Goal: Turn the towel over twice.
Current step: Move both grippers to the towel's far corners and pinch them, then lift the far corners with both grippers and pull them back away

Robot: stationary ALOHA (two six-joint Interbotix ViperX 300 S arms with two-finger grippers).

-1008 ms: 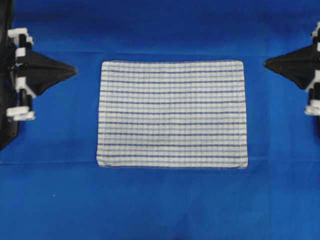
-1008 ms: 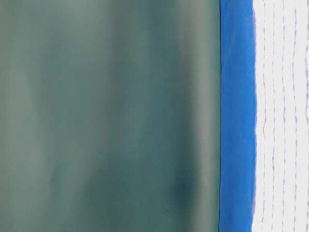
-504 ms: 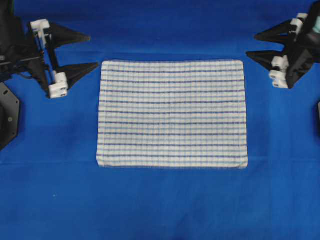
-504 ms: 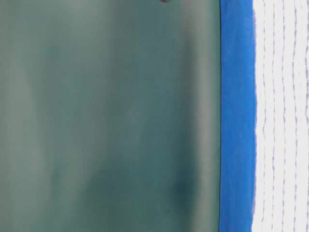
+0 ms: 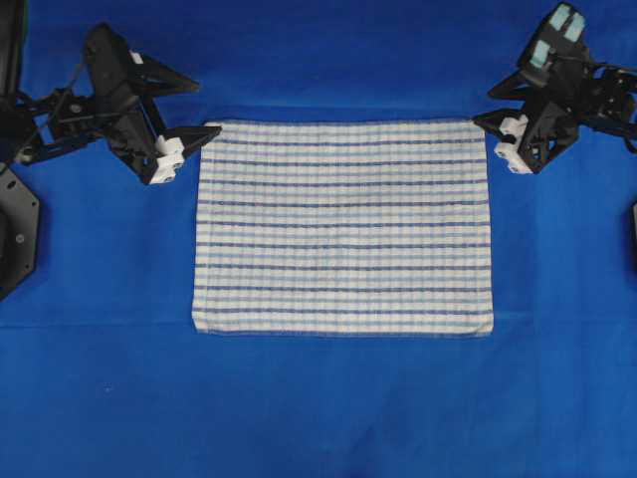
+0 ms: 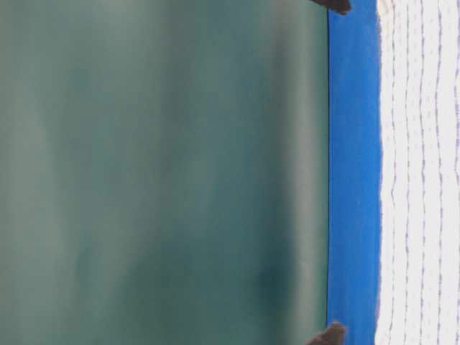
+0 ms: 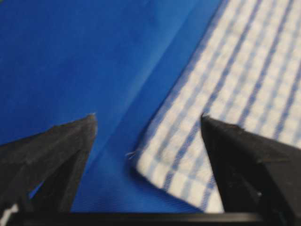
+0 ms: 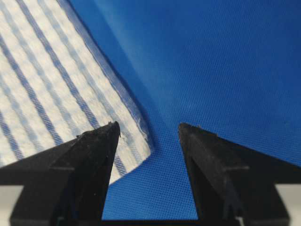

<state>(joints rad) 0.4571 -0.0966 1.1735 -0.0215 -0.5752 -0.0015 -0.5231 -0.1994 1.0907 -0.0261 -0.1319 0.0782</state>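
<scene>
Two claws flank one towel (image 5: 342, 227), which lies flat and square in the middle of the counter (image 5: 318, 408), spread over the plain blue sheet (image 5: 100, 378) with no fold or wrinkle to catch.

At the left, the left claw (image 5: 191, 118) stands with its jaws apart at the towel's far left corner; in the left wrist view (image 7: 148, 123) that corner sits between the two dark tips, a loose thread poking from its hem. At the right, the right claw (image 5: 491, 110) is likewise spread at the far right corner, and the right wrist view (image 8: 148, 129) shows one tip over the striped cloth and the other over bare sheet.

Judging by its thin weave, the towel is light, soft and limp: it will sag and drape from wherever it is lifted and offers no stiffness to push against. Both far corners look like the sensible hold, pinched at the hem so the sheet underneath is not gathered up too.
</scene>
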